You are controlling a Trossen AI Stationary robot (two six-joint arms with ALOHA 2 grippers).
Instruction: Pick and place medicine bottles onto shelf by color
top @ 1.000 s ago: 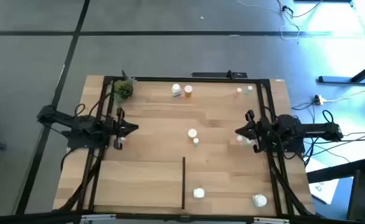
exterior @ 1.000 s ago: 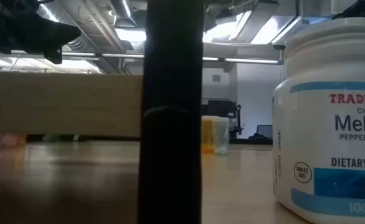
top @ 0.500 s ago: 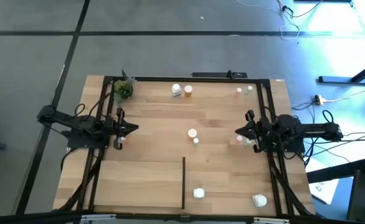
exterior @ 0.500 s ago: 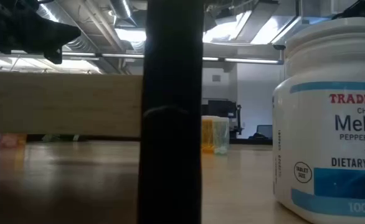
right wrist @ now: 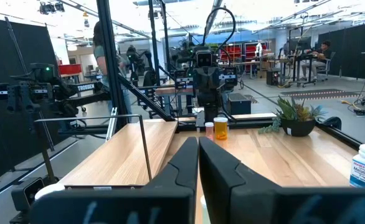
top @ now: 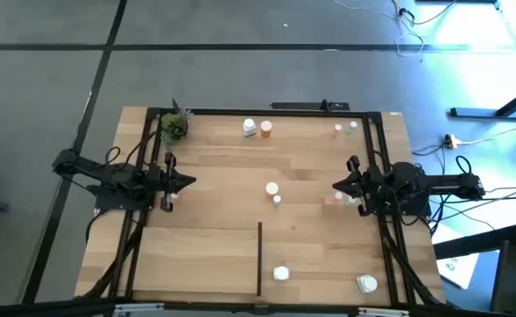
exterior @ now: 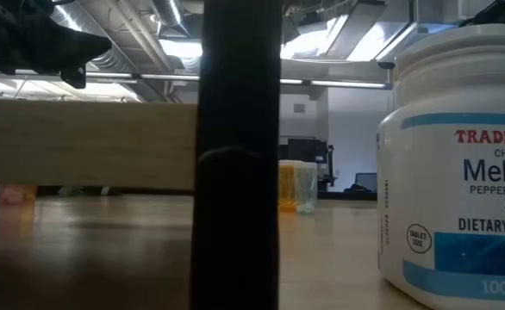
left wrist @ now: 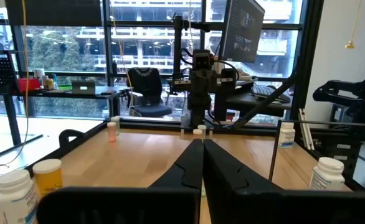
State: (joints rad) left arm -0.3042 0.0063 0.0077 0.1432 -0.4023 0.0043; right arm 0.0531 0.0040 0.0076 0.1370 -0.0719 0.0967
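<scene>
The table top is a light-wood board edged by black rails; the shelf is the raised wood board at its front left, with a thin black strip point(top: 259, 255) along its right side. Medicine bottles stand on the table top on their bases: a white one point(top: 249, 128) and an orange one point(top: 265, 129) at the far middle, two small ones point(top: 346, 129) at the far right, an orange one with a white cap point(top: 271, 188) and a small one point(top: 276, 201) at the centre, and two white ones point(top: 281, 274) point(top: 366, 283) at the front. My left gripper point(top: 190, 182) is shut and empty at the left rail. My right gripper point(top: 335, 187) is shut and empty at the right rail.
A small green potted plant point(top: 175, 127) stands at the far left corner. In the low view a large white bottle point(exterior: 459, 172) and the black strip point(exterior: 235, 155) stand close to the camera. A small pale orange bottle point(top: 337, 199) stands just beside my right gripper.
</scene>
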